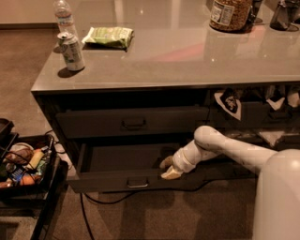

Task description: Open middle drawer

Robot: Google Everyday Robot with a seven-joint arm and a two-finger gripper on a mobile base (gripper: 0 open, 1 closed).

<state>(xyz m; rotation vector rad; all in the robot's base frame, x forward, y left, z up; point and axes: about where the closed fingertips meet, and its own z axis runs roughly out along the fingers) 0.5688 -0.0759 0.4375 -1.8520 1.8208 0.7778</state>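
The middle drawer is the wide dark grey one standing pulled out from the cabinet, its plain grey inside showing. Its small loop handle sits at the centre of the front. My gripper is at the top edge of that drawer front, a little to the right of the handle and touching the edge. The white arm reaches in from the lower right. Directly above, a closed drawer of the same width shows its own handle.
On the grey counter top stand a soda can, a water bottle, a green snack bag and a jar. A black cart of assorted items stands at the left. A cable runs under the drawer.
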